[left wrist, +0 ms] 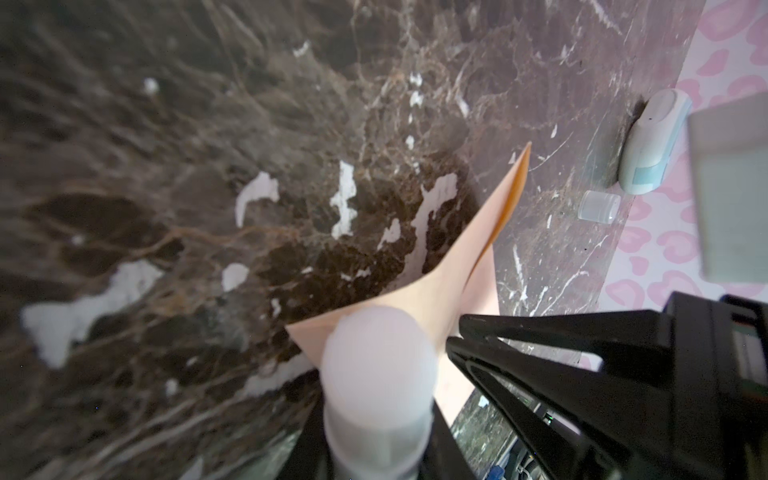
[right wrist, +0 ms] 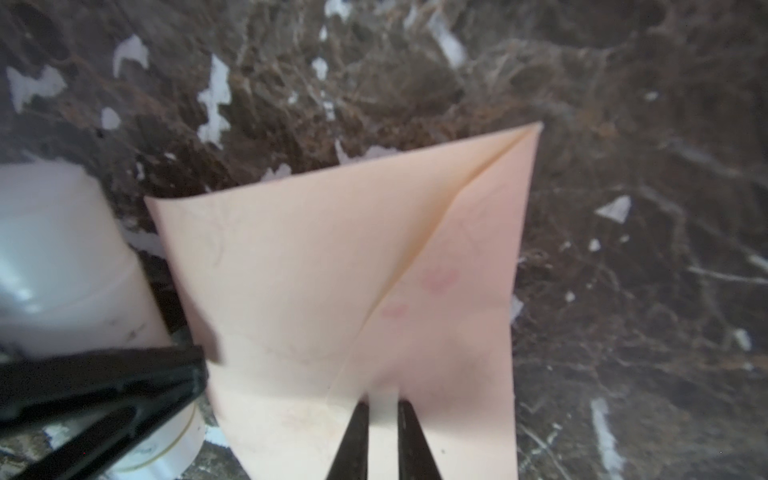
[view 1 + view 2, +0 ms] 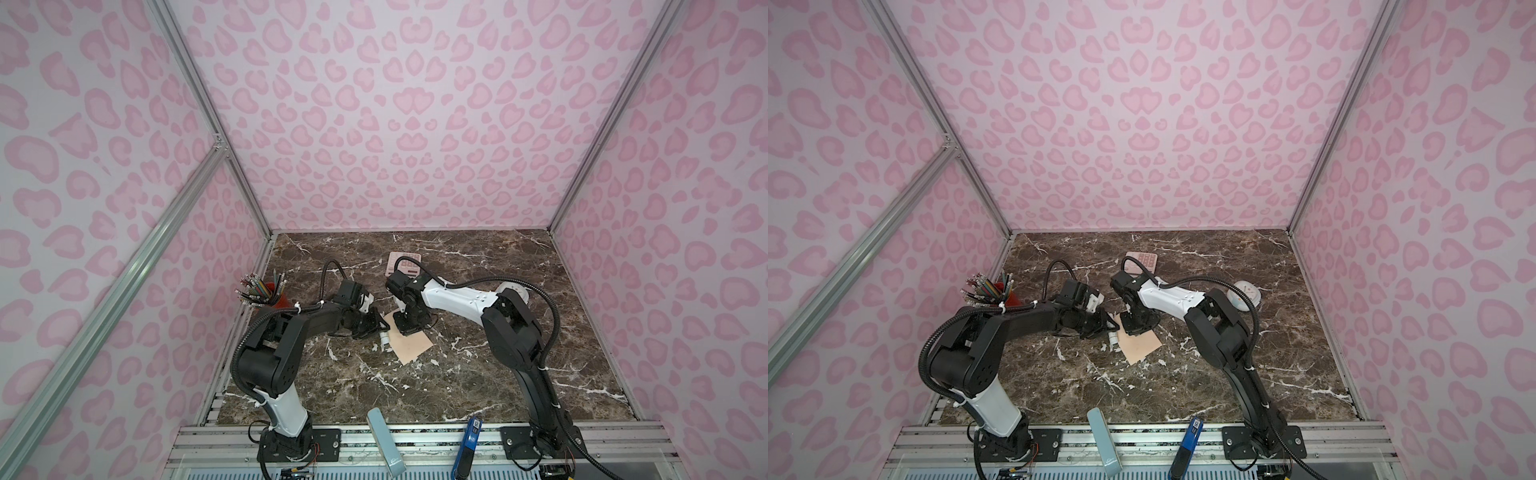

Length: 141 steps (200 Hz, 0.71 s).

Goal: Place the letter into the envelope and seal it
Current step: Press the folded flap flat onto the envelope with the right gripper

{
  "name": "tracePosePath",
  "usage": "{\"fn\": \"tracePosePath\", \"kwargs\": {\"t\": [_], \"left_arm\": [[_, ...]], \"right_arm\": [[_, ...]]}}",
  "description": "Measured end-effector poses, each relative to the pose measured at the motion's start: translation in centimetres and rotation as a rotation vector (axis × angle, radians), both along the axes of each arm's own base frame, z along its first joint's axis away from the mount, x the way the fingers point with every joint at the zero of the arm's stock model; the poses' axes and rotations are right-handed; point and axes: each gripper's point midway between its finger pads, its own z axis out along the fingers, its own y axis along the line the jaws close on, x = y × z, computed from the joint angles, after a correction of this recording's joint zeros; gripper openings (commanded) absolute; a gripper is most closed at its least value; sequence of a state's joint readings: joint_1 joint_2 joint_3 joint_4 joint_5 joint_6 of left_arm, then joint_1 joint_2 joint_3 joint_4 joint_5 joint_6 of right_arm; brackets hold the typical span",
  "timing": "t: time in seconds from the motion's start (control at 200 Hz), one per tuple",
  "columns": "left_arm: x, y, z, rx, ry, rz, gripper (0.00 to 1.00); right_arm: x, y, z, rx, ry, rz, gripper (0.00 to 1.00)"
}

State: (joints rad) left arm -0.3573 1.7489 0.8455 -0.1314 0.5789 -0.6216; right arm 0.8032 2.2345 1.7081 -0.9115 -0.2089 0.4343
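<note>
Standing at the envelope [image 2: 311, 270] flap's edge, the right gripper [image 2: 384, 409] shows a slim gap between its jaws; whether it grips paper is unclear. The left gripper [image 3: 379, 331] clamps a white glue stick [image 1: 378, 374] just beside the envelope, which lies mid-table [image 3: 457, 374], its flap bowed upward.

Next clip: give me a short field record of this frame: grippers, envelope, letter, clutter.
envelope: flap folded over but lifted, not sealed
letter: not visible
left gripper: jaws shut on a glue stick beside the envelope's edge
right gripper: jaws narrowly apart at the flap; grip unclear
clutter: pink calculator, pencil cup, clear cap
</note>
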Motion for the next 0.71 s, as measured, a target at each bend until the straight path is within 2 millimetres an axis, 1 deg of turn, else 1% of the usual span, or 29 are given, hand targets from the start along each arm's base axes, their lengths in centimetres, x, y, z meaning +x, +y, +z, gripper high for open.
{"fn": "tracePosePath", "kwargs": {"t": [0.24, 0.525, 0.605, 0.705], "left_arm": [[-0.10, 0.30, 0.07, 0.022, -0.008, -0.004, 0.04], [-0.29, 0.71, 0.10, 0.048, -0.006, -0.005, 0.04], [-0.27, 0.82, 0.11, 0.055, -0.009, -0.003, 0.04], [-0.34, 0.96, 0.11, 0.064, -0.006, -0.002, 0.04]], "right_arm": [[-0.07, 0.18, 0.03, 0.006, 0.002, -0.002, 0.24], [-0.09, 0.30, 0.10, 0.009, 0.004, -0.005, 0.26], [-0.08, 0.30, 0.09, 0.009, 0.004, -0.005, 0.22], [0.00, 0.11, 0.07, -0.002, 0.000, -0.006, 0.13]]}}
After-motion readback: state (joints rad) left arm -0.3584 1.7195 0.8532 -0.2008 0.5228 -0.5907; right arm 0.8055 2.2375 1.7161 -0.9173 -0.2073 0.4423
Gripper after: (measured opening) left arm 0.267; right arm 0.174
